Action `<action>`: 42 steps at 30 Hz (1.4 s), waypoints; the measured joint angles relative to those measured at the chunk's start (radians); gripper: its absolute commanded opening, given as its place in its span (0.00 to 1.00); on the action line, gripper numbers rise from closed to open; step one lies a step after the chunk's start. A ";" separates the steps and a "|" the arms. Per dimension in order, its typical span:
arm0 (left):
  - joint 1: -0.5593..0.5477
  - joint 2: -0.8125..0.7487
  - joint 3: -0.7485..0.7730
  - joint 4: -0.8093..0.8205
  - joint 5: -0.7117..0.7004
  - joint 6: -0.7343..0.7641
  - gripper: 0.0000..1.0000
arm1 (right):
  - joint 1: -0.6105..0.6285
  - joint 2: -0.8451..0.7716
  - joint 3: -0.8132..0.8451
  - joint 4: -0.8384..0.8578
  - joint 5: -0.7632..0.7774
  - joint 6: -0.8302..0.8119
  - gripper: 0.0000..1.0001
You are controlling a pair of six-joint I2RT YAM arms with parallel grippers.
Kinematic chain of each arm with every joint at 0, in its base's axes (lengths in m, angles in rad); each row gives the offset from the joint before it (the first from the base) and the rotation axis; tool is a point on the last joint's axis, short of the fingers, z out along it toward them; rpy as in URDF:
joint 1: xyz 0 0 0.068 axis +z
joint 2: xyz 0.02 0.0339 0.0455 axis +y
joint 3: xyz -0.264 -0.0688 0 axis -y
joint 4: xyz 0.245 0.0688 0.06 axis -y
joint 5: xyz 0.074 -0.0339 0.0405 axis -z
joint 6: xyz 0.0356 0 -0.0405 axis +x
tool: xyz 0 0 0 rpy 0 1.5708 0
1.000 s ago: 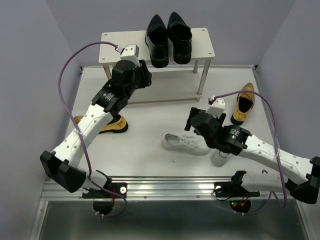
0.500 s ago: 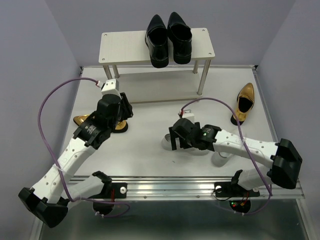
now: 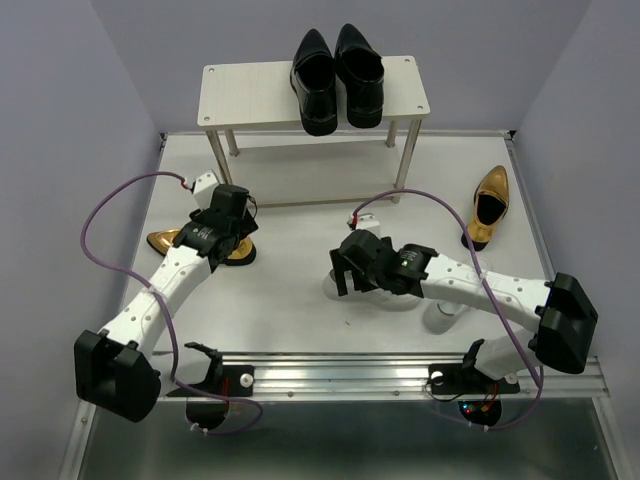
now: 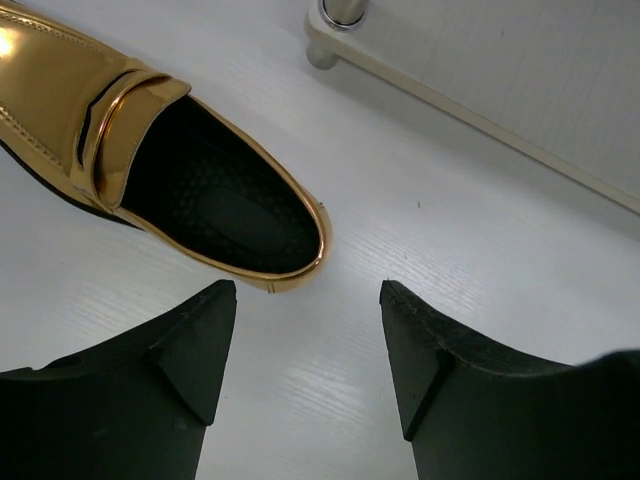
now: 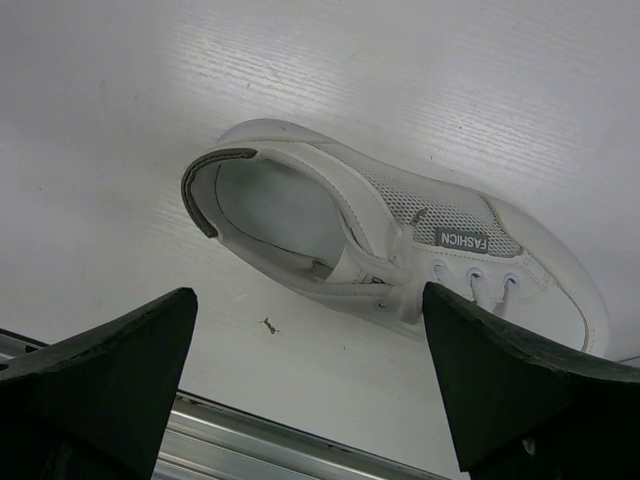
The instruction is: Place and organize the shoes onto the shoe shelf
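The shoe shelf (image 3: 240,90) stands at the back with a pair of black dress shoes (image 3: 337,75) on its top board. One gold loafer (image 3: 165,241) lies at the left, partly hidden by my left arm. In the left wrist view its heel opening (image 4: 220,210) lies just ahead of my open, empty left gripper (image 4: 307,290), which hovers over it (image 3: 238,235). The other gold loafer (image 3: 487,205) lies at the right. My right gripper (image 3: 345,278) is open wide above a white sneaker (image 5: 400,240). A second white sneaker (image 3: 441,318) is mostly hidden under my right arm.
The shelf's lower board edge (image 4: 480,110) and a silver leg foot (image 4: 345,10) lie beyond the left loafer. A metal rail (image 5: 260,440) runs along the near table edge. Purple walls close in both sides.
My left arm has drawn back from the shelf and come down over the left gold loafer. My right arm has swung left and lowered over the white sneaker. No shoe has moved.
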 measured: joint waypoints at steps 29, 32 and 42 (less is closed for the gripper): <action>0.038 -0.051 -0.169 0.011 0.135 -0.116 0.00 | 0.000 0.000 0.000 0.000 0.026 -0.007 1.00; 0.010 -0.125 -0.168 -0.075 0.185 -0.117 0.00 | 0.000 0.000 0.000 0.000 0.029 -0.007 1.00; -0.097 -0.129 -0.148 -0.216 0.293 -0.166 0.69 | 0.000 0.004 0.000 0.000 0.034 -0.011 1.00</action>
